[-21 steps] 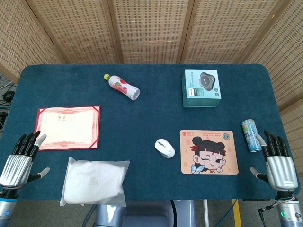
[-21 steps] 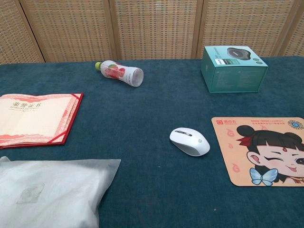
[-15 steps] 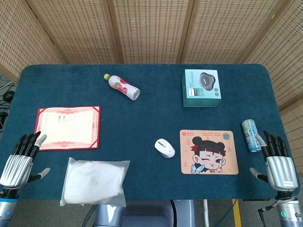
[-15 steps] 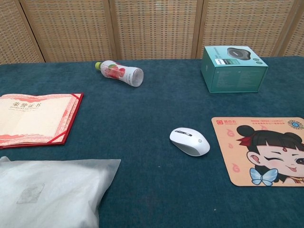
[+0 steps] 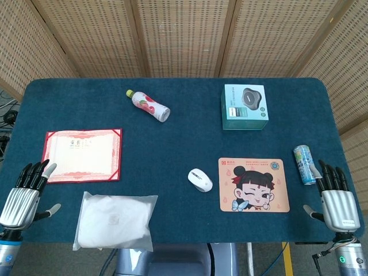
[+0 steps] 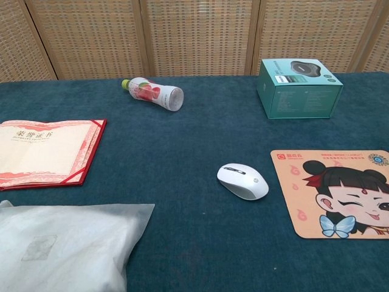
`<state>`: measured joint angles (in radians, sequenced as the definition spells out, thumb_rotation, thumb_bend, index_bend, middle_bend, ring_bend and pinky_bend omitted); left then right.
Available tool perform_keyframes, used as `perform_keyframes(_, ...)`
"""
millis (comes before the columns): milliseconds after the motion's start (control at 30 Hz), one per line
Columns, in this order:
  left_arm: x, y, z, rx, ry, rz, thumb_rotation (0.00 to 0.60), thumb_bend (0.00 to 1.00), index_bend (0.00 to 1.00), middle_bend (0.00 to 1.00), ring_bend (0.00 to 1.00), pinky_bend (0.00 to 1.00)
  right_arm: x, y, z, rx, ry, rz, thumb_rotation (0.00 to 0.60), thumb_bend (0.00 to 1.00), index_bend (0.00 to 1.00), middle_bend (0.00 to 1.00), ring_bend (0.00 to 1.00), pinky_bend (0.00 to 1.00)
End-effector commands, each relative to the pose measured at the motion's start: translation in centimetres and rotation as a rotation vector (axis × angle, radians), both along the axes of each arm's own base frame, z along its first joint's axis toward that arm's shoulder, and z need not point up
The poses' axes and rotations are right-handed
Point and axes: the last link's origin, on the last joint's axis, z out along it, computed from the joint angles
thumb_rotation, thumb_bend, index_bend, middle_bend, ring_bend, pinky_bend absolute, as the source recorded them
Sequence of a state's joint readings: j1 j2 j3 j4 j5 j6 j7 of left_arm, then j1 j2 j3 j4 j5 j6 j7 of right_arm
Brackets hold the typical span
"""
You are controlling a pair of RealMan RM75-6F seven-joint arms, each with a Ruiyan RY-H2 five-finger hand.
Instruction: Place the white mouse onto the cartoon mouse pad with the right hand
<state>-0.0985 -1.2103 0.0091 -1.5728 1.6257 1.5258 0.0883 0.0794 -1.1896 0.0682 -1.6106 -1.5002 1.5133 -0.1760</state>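
At table's near corners, both hands' fingers [image 5: 330, 174] spread, empty.

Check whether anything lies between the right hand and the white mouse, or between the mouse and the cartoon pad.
Between the right hand and the white computer mouse lies only the flat cartoon-girl mouse pad, the target itself. The mouse sits on the blue cloth just off the pad's left edge, with nothing visible between them.

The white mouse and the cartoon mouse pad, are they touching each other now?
Apart. The chest view shows a strip of blue cloth between the white mouse and the cartoon mouse pad's left edge.
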Motion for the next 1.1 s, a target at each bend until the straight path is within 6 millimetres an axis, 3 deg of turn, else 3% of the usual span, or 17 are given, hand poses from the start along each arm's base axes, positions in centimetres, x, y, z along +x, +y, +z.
perform_keyframes(33, 0.0, 0.0, 0.0, 0.001, 0.000, -0.001, 0.600, 0.15, 0.00, 0.00, 0.00, 0.00, 0.0, 0.0, 0.0, 0.002, -0.001, -0.001, 0.600, 0.00, 0.00, 0.00, 0.00, 0.00)
perform_keyframes(467, 0.3, -0.3, 0.3, 0.005, -0.018, -0.006, 0.600, 0.15, 0.00, 0.00, 0.00, 0.00, 1.0, -0.1, -0.6, 0.009, -0.043, 0.000, 0.600, 0.00, 0.00, 0.00, 0.00, 0.00)
perform_keyframes(600, 0.3, -0.4, 0.6, 0.006, -0.029, -0.011, 0.600, 0.15, 0.00, 0.00, 0.00, 0.00, 2.9, -0.9, -1.3, 0.029, -0.066, 0.027, 0.600, 0.00, 0.01, 0.00, 0.00, 0.00)
perform_keyframes(733, 0.4, -0.6, 0.6, -0.003, -0.041, -0.018, 0.600, 0.15, 0.00, 0.00, 0.00, 0.00, 6.0, -1.8, -2.5, 0.062, -0.081, 0.068, 0.600, 0.00, 0.03, 0.00, 0.00, 0.00)
perform_keyframes(1100, 0.7, -1.0, 1.2, -0.025, -0.093, -0.038, 0.600, 0.15, 0.00, 0.00, 0.00, 0.00, 13.5, -4.3, -8.8, 0.218, -0.225, 0.015, 0.600, 0.00, 0.06, 0.00, 0.00, 0.00)
